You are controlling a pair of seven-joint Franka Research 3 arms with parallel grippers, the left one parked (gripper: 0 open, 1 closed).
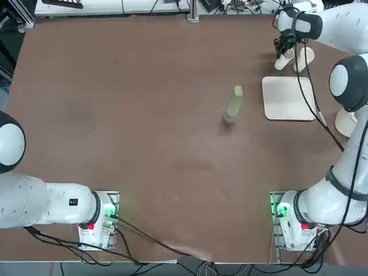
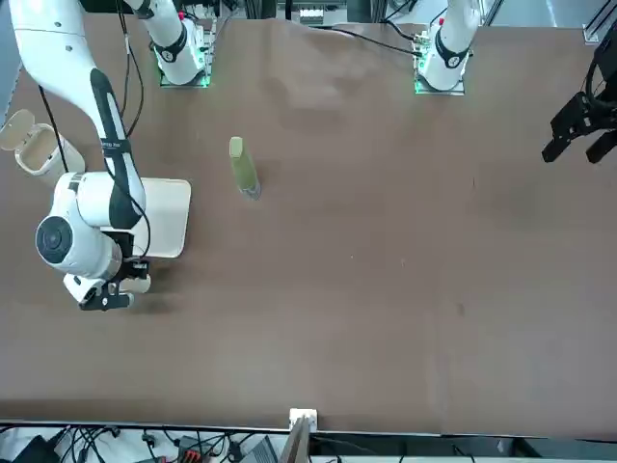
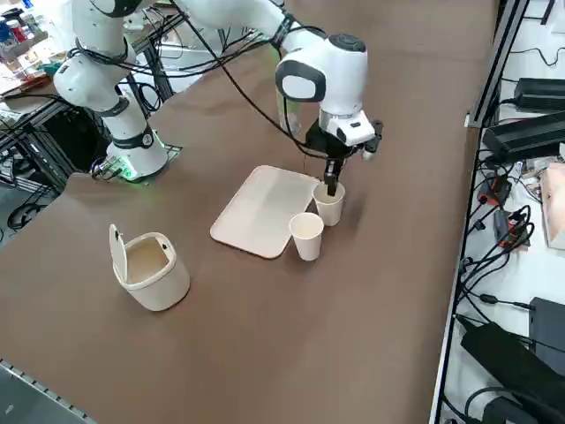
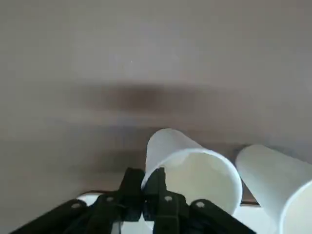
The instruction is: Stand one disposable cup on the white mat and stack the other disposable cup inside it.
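The second disposable cup (image 4: pixel 280 185) was cut off by the wrist view's edge; the right gripper (image 1: pixel 282 50) partly hid the first cup (image 1: pixel 280 61).

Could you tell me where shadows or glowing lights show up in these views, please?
Right wrist view: a broad dark shadow lies on the table beyond the cup whose rim the right tool pinches. Top view: green light glows at the right arm's base.
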